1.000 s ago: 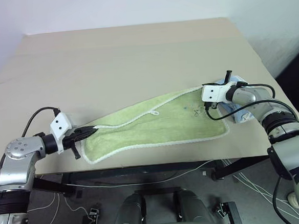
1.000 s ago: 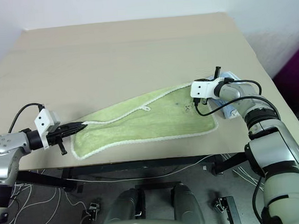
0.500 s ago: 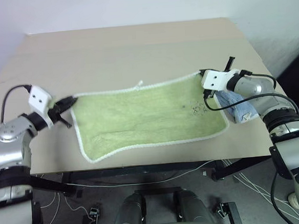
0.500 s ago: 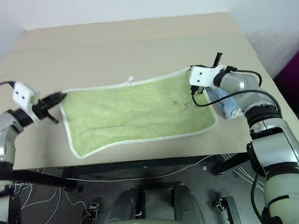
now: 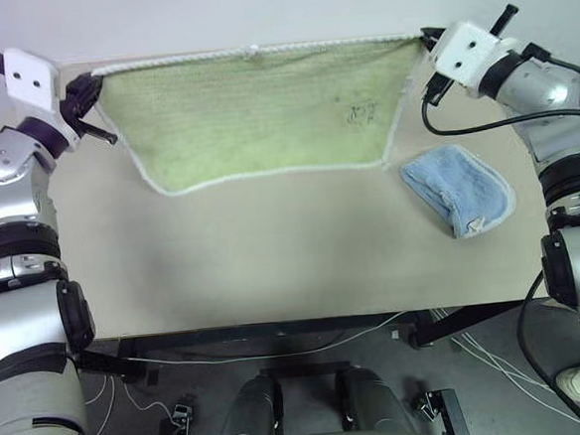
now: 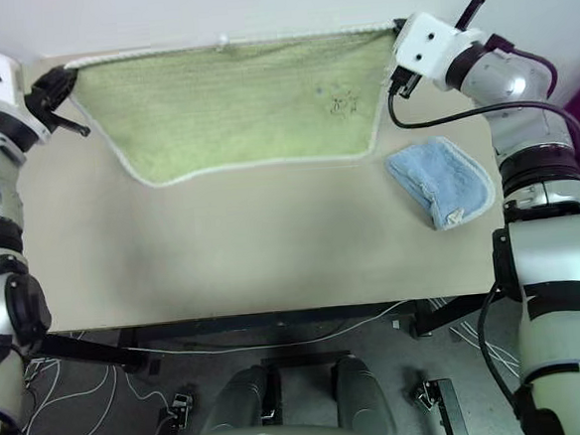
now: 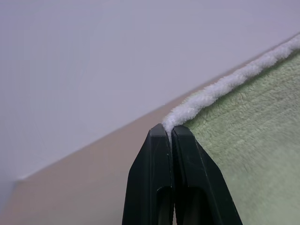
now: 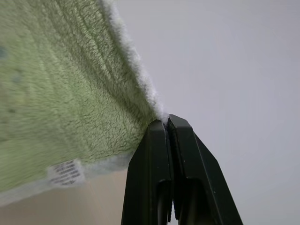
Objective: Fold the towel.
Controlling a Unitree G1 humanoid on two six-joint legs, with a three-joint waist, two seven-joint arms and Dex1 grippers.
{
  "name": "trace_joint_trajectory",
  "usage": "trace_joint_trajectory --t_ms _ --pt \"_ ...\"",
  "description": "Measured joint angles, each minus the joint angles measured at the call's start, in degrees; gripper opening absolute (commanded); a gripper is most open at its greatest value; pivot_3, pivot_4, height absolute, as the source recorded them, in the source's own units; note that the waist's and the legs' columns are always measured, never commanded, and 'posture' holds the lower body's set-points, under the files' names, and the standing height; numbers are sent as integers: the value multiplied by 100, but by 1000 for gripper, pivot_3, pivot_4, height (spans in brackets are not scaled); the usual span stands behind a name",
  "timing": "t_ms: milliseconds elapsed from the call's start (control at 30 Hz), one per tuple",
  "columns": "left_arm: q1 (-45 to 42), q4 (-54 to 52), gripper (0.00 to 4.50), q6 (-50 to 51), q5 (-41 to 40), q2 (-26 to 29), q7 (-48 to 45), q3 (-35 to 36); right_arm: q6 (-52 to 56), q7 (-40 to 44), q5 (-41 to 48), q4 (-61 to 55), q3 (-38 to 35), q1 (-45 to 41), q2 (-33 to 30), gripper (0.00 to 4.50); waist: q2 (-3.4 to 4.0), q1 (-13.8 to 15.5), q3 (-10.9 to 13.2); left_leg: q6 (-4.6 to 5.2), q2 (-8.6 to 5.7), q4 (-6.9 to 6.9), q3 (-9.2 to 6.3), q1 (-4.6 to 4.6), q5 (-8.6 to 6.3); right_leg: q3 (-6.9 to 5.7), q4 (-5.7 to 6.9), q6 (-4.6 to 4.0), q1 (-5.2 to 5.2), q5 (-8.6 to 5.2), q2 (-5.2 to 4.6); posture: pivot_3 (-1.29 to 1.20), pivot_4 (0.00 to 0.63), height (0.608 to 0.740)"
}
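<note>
Left eye view: the towel (image 5: 252, 106), a light yellow-green terry cloth with white stitched edging, is hanging stretched between the two end effectors above the far part of the tabletop (image 5: 272, 249). Its upper edge is running taut and nearly level from one corner to the other, with a small white loop (image 5: 252, 51) sitting near the middle of that edge and a small dark print (image 5: 362, 114) showing on the half nearer the right arm. The lower edge is curving free, and whether it is touching the tabletop cannot be told. The left end effector (image 5: 94, 80) is pinching the towel's upper left corner; in the left wrist view its two black fingers (image 7: 157, 183) are pressing together with the white edging caught at their tips. The right end effector (image 5: 425, 41) is pinching the upper right corner; in the right wrist view its fingers (image 8: 157, 173) are likewise closing flat against each other on the edging, and a small white label (image 8: 65, 172) is showing on the cloth below. A smaller light blue towel (image 5: 457, 191) is lying bunched on the tabletop, below the right end effector and just beside the green towel's lower right corner.
</note>
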Motion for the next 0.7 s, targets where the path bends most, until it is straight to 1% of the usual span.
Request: trace_joint_trajectory --t_ms 67,133,167,233,267,367,467,567,633,700 --pt "69 -55 0 -49 -38 174 -295 25 171 546 538 -715 -251 363 -147 38 0 -36 0 0 2 0 -4 -4 0 -3 -1 0 -1 0 0 0 150 740" --pt "426 -367 0 64 -265 339 -779 153 666 1231 1245 -1797 -487 1097 -337 38 0 -54 -1 5 2 1 -5 -4 -3 -3 -1 0 2 0 -2 0 150 740" --pt "618 -459 0 149 -362 412 -976 196 883 1468 1469 -2132 -533 1392 -391 38 0 -64 -1 11 2 7 -5 -4 -6 -2 4 0 2 0 -2 0 150 740" --pt "1236 -925 0 339 -607 489 -1436 279 1391 1893 1851 -2835 -599 2084 -578 38 1 -69 -1 28 2 12 -5 -4 -16 -1 12 0 0 0 -5 0 150 740" --pt "1733 -1384 0 594 -826 531 -1739 371 1678 2095 2072 -3272 -688 2526 -708 38 3 -69 0 30 3 9 -5 -5 -17 0 13 0 -2 0 -5 0 150 740" --pt "2989 -2427 0 1280 -1306 696 -2383 485 2328 2454 2466 -4020 -891 3432 -966 38 3 -68 0 31 5 10 -5 -7 -18 5 13 -1 -6 -1 -8 0 150 740" --pt "4120 -3480 0 2004 -1690 890 -2788 629 2886 2770 2798 -4734 -1080 4243 -1204 38 3 -59 -1 32 10 12 -7 -6 -18 6 12 -2 -4 -1 -13 0 150 740" --pt "5016 -4245 0 2837 -2014 1151 -3067 815 3397 3085 3101 -5226 -1198 4877 -1359 38 3 -53 0 33 10 13 -6 -3 -19 7 -2 -2 -1 -1 -17 0 150 740" --pt "5558 -4684 0 3121 -2103 1300 -3234 918 3666 3348 3279 -5507 -1320 5269 -1535 38 5 -25 -1 35 10 10 -6 6 -21 11 -8 -2 10 -1 -20 0 150 740" --pt "5909 -4998 0 3337 -2165 1306 -3288 1015 3902 3565 3441 -5742 -1447 5589 -1679 38 5 11 -1 35 10 10 -7 15 -21 10 -13 -2 22 -1 -21 0 150 740"
